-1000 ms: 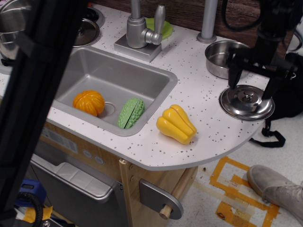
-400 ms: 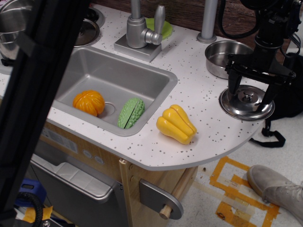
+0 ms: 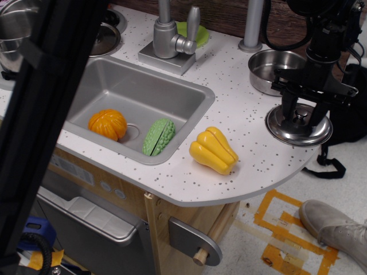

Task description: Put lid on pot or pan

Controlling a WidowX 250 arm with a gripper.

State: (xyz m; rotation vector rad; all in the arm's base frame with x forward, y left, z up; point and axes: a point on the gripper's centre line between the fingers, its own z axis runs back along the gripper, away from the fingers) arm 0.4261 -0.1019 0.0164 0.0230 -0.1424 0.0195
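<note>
jaws closing in | my gripper (image 3: pixel 300 116) has dropped and narrowed around the knob, not clamped yet I think | lid (image 3: pixel 298 124) right underneath on the surface | pan (image 3: pixel 274 69) just behind, empty | next: lift

Countertop (image 3: pixel 241 143): white, flecked all over with small dark speckles. Sink (image 3: pixel 109 91): matte grey basin. In it, one orange segmented toy vegetable (image 3: pixel 108 124) and one green bumpy-skinned one (image 3: pixel 159 137). Near the front edge, a yellow ribbed squash (image 3: pixel 214 150). Faucet (image 3: pixel 170 35) at the back edge: brushed silver-grey; behind it a lime-green plate (image 3: pixel 198 31). Lid (image 3: pixel 289 129) at the right edge: shiny mirror steel with dark reflections. Pan (image 3: pixel 269 69) near the back right corner: duller silver steel. Gripper (image 3: pixel 300 120): black throughout. Back wall (image 3: pixel 223 14): dark brown wood grain. Floor (image 3: pixel 275 252): pale grey, marked with orange-yellow tape (image 3: pixel 287 229).
</note>
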